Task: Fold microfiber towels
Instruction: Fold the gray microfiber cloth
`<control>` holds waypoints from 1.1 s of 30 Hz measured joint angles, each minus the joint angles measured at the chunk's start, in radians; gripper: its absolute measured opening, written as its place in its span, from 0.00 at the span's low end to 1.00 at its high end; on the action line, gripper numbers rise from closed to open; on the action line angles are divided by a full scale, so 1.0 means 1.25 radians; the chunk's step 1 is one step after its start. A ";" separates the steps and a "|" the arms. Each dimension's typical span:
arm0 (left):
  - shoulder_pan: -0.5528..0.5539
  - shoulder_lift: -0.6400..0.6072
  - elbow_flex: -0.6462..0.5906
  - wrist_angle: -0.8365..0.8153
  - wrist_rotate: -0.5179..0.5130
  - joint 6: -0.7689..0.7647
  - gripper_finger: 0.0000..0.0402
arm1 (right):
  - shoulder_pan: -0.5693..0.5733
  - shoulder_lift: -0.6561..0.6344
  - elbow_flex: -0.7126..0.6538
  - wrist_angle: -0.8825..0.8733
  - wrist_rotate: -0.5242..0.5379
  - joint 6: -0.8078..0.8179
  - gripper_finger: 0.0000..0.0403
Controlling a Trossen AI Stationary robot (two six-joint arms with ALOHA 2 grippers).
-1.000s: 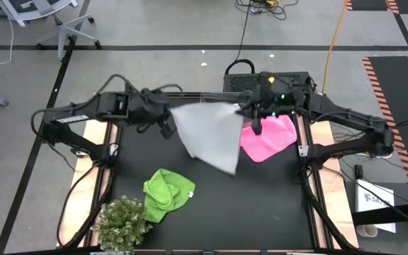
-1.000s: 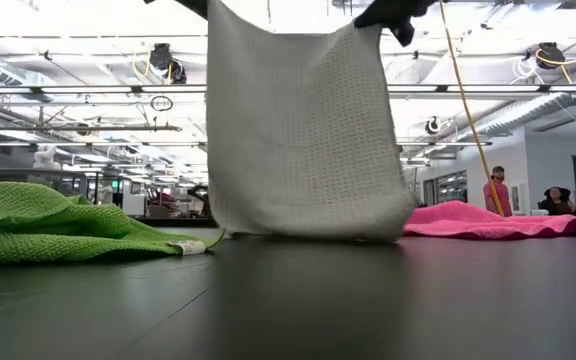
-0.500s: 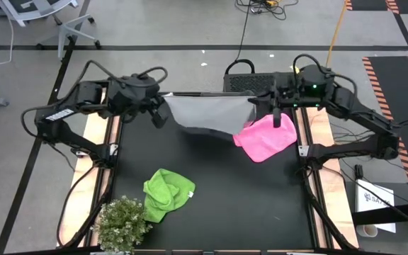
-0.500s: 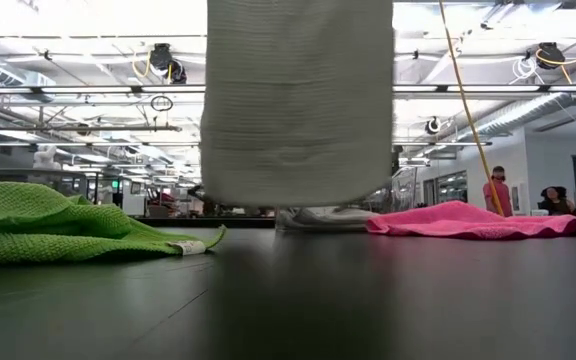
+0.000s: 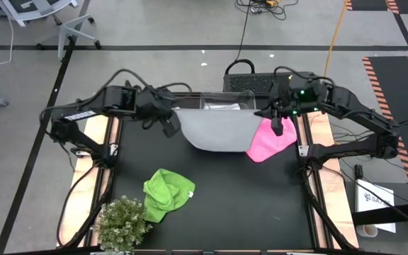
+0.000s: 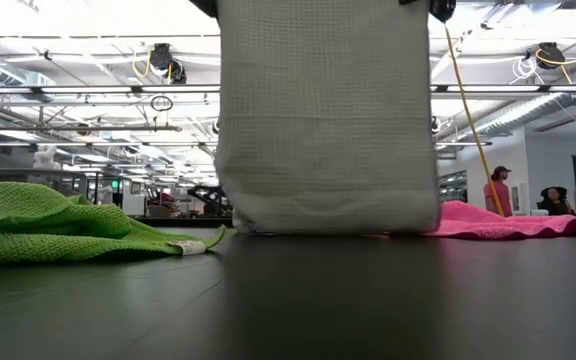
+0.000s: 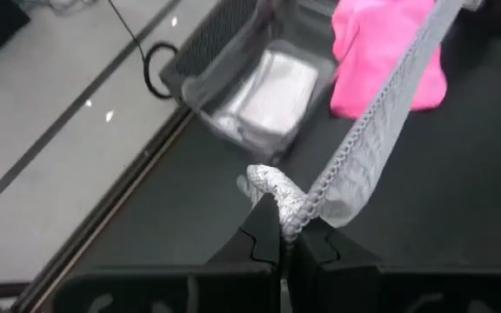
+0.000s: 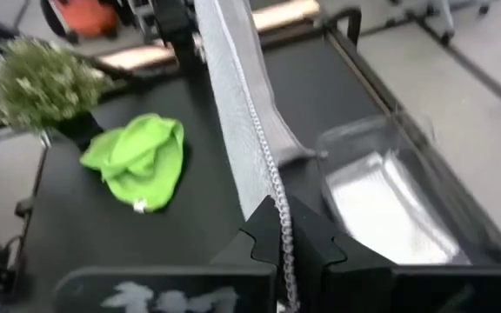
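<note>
A white towel (image 5: 217, 131) hangs spread between my two grippers over the table's far middle. My left gripper (image 5: 170, 126) is shut on its left top corner and my right gripper (image 5: 277, 126) on its right top corner. In the low view the white towel (image 6: 326, 120) hangs flat, with its lower edge (image 6: 328, 226) at or just above the tabletop. A pink towel (image 5: 269, 142) lies crumpled on the table behind the white one's right side. A lime green towel (image 5: 166, 194) lies bunched at the near left. My left gripper pinches a bunched top corner (image 7: 278, 198) of the white towel between its two fingers, coming slanting down from the table's left. The top edge runs taut from there toward the other gripper. My right gripper pinches the towel's opposite top corner (image 8: 275, 207) between its two fingers, slanting down from the table's right. The cloth hangs below the hold, and its top edge stretches away toward the left arm.
A clear plastic bin (image 5: 225, 101) stands at the far edge behind the hanging towel, with a folded white cloth (image 7: 272, 87) inside. A small bushy plant (image 5: 122, 223) stands at the near left corner. Bare black tabletop (image 5: 246, 198) lies in the near middle and right.
My right gripper has moved toward the table's right edge, widening the span between the grippers. The white towel, a second ago hanging skewed with its lower corner toward the near side, swung up and back toward the far edge. It now hangs square with a taut top edge.
</note>
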 joint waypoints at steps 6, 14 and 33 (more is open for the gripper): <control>-0.017 0.018 -0.001 -0.029 -0.031 -0.018 0.00 | 0.001 0.000 -0.010 -0.018 0.063 -0.046 0.00; 0.014 0.012 -0.001 0.024 -0.082 -0.009 0.00 | -0.018 -0.001 0.021 0.020 0.095 -0.142 0.00; -0.049 0.004 0.000 0.048 -0.043 -0.056 0.00 | 0.005 0.010 0.079 -0.126 0.164 -0.113 0.00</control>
